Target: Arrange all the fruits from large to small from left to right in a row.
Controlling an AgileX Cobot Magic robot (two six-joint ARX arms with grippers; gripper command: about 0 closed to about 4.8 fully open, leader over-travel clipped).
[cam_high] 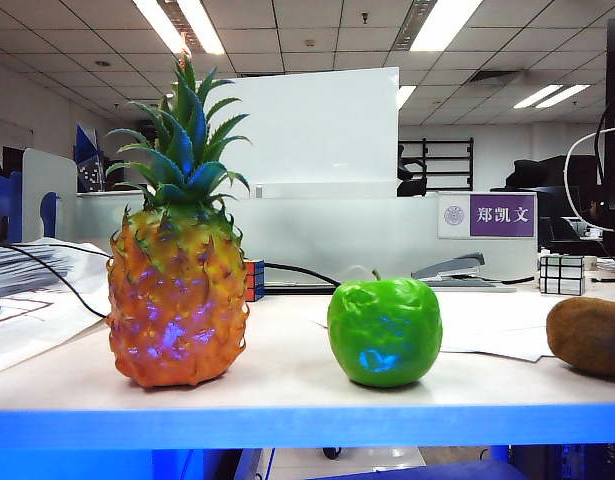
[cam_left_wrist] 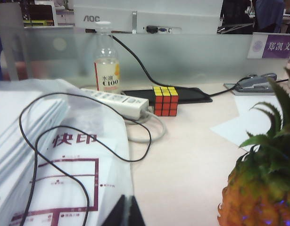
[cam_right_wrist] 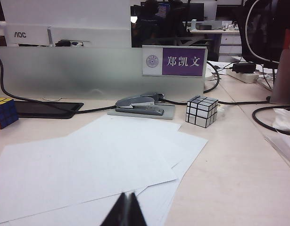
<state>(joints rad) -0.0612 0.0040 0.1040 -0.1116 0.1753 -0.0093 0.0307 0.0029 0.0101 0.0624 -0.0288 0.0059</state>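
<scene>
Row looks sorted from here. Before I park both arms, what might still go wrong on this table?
The kiwi lies at the exterior view's right edge, partly cut off; being rounded, it might roll if nudged. The pineapple stands tall with its crown close to the shut left gripper, so a careless move may tip it toward the apple. A black cable loops over the papers beside the left gripper and may snag. The shut right gripper hovers over loose sheets.

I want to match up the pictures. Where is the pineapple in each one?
Exterior view: the pineapple stands on the left of the table, left of the green apple.
Left wrist view: only part of it shows, in the lower right corner.
Right wrist view: not in it.
Shared landmark: the purple name sign.
</scene>
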